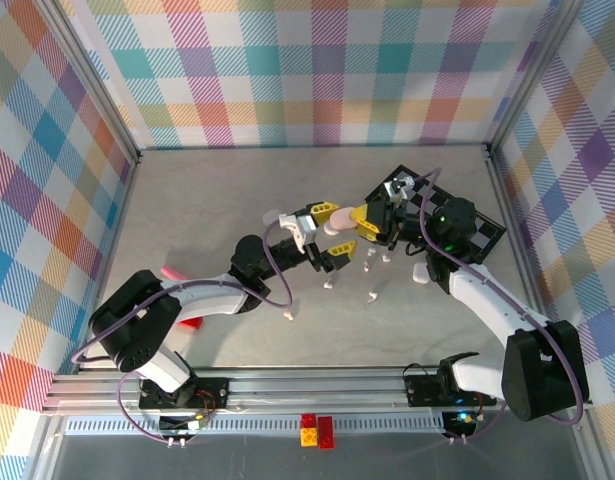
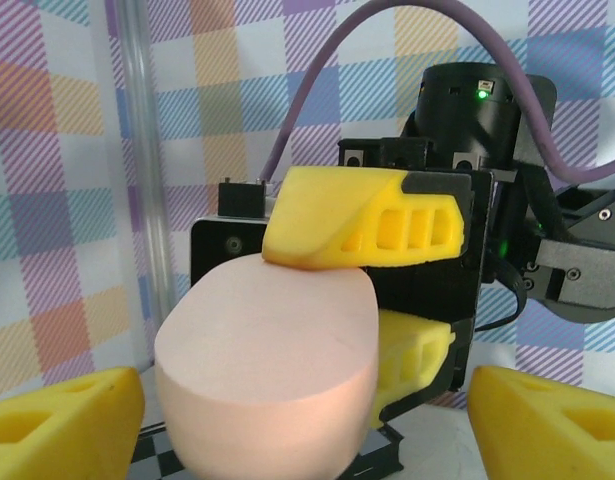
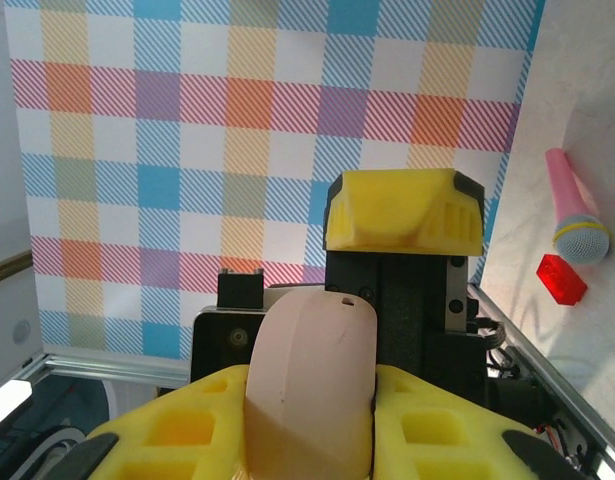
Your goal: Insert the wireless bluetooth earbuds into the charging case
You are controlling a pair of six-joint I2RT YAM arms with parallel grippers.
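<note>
Yellow ribbed fingers do the work at this moment. The right gripper is clamped on the charging case and holds it up over the grey, faintly mottled table between the two arms. The left gripper faces it with fingers spread to either side, clear of the case and grasping nothing.

The step looks like taking a second hold on the case, either to pass it across or to work its lid. To do that well, the left fingers should centre on the case and close on its narrow side edges rather than its rounded end. The right grip should not ease off until the left one bears firmly.

The case is a pale pink, matte, smooth oval block with a faint seam and one tiny hole. It looks shut and likely slippery.

The wireless bluetooth earbuds are tiny, white and stemmed. They lie scattered on the table beneath the grippers, none of them in the case.
</note>
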